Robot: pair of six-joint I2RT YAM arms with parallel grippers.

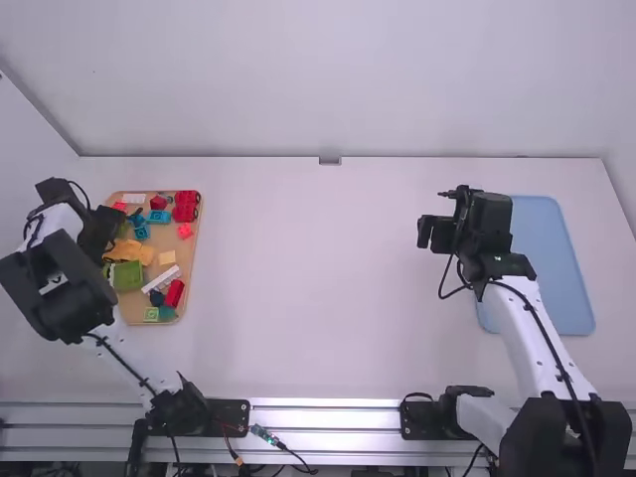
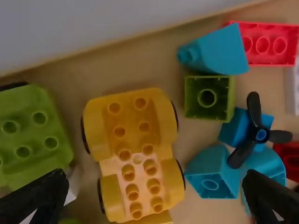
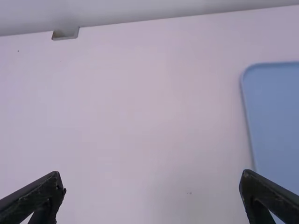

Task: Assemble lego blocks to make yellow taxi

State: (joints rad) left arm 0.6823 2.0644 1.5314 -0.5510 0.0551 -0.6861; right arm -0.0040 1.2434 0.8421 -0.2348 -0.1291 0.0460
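Yellow wheeled vehicle base (image 2: 135, 135), studs up, on tan tray (image 1: 187, 254). Left wrist view details a black three-bladed propeller (image 2: 254, 109). Left gripper (image 1: 99, 231): at that tray, fingers parted, empty. Right gripper (image 1: 425, 233): near blue tray (image 1: 552, 263), likewise.

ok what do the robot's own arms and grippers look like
The left arm and right arm have white links, bulky black joints and thin black cables running along them. The left gripper and right gripper each have two black fingers, wedge-like in outline, narrowing toward the tips.
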